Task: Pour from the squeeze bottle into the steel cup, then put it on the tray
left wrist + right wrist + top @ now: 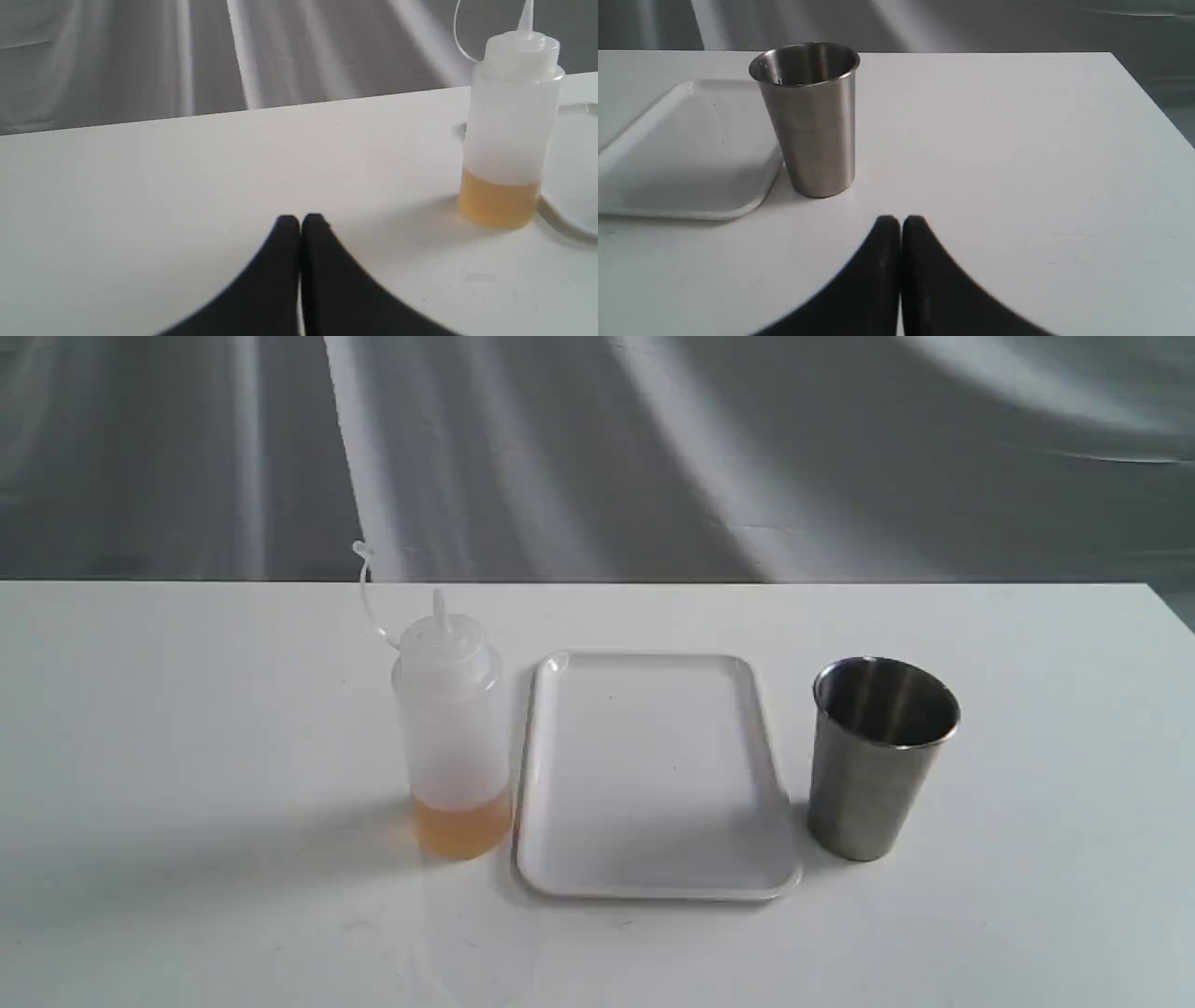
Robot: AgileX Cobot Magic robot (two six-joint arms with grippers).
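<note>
The squeeze bottle (451, 728) stands upright on the white table, left of the tray (651, 775), with amber liquid at its bottom and its cap strap curling up. Right of the tray, the steel cup (878, 756) stands upright. In the left wrist view the bottle (509, 130) is well off from my left gripper (300, 221), whose black fingers are pressed together with nothing between them. My right gripper (900, 223) is likewise shut on nothing, a short way from the cup (810, 119) and the tray (686, 154). Neither gripper shows in the exterior view.
The white table (187, 756) ends at a far edge against a grey draped cloth (653, 448). Its right-hand corner (1111, 55) lies beyond the cup.
</note>
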